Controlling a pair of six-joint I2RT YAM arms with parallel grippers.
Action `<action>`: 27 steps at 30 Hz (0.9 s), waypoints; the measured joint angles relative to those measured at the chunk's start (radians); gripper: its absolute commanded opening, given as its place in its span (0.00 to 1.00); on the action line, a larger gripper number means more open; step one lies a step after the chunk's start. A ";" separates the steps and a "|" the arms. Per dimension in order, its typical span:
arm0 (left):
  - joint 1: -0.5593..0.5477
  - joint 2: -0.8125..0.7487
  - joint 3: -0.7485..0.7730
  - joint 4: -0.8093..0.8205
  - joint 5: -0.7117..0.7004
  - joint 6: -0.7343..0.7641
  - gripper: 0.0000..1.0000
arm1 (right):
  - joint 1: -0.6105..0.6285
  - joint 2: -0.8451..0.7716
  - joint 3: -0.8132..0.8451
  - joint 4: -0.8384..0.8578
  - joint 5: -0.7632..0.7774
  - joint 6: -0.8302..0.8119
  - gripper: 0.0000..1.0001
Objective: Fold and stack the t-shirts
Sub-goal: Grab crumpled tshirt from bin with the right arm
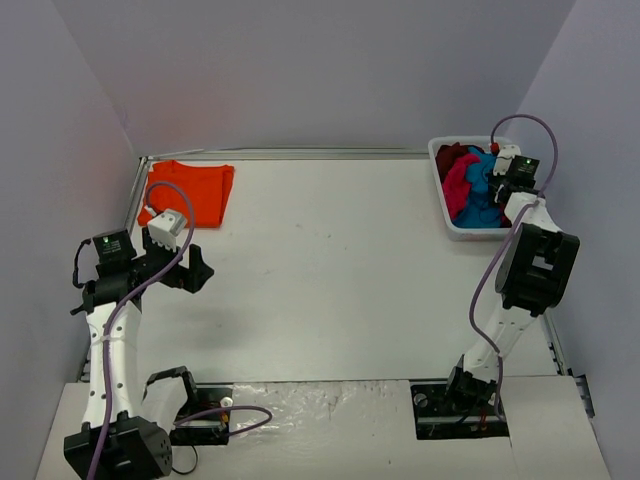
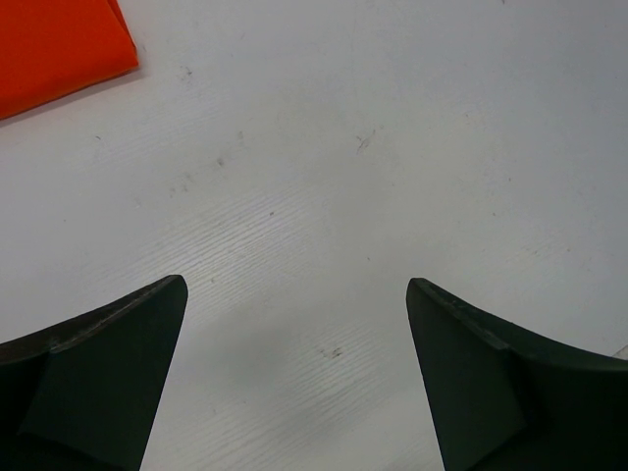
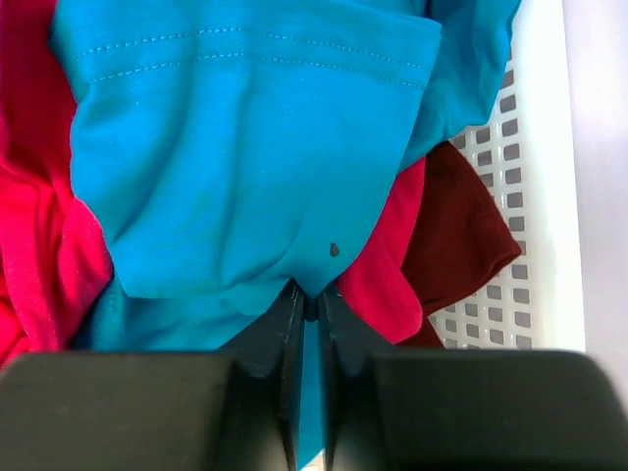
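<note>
A folded orange t-shirt (image 1: 190,192) lies flat at the far left of the table; its corner shows in the left wrist view (image 2: 54,44). A teal-blue t-shirt (image 1: 480,200), a magenta-pink one (image 1: 460,180) and a dark red one (image 1: 452,155) are heaped in the white basket (image 1: 445,215) at the far right. My right gripper (image 3: 310,294) is inside the basket and shut on a fold of the teal-blue t-shirt (image 3: 245,147), with the pink (image 3: 39,255) and dark red (image 3: 461,235) ones beside it. My left gripper (image 1: 200,270) is open and empty above bare table, near the orange t-shirt.
The basket's slotted white wall (image 3: 510,147) is right of my right gripper. A metal rail (image 1: 290,153) runs along the table's far edge. Grey walls enclose the table on three sides. Purple cables hang from both arms.
</note>
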 measured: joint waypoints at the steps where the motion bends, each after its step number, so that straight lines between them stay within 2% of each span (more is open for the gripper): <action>1: 0.000 0.001 0.000 0.000 0.000 0.000 0.94 | 0.000 0.000 0.000 0.000 -0.003 0.002 0.00; 9: 0.000 0.002 0.000 0.000 0.000 0.000 0.94 | 0.000 -0.037 -0.034 -0.001 -0.027 0.003 0.00; 27: 0.000 -0.011 0.000 0.000 0.007 0.000 0.94 | 0.000 -0.500 -0.070 -0.185 -0.241 0.051 0.00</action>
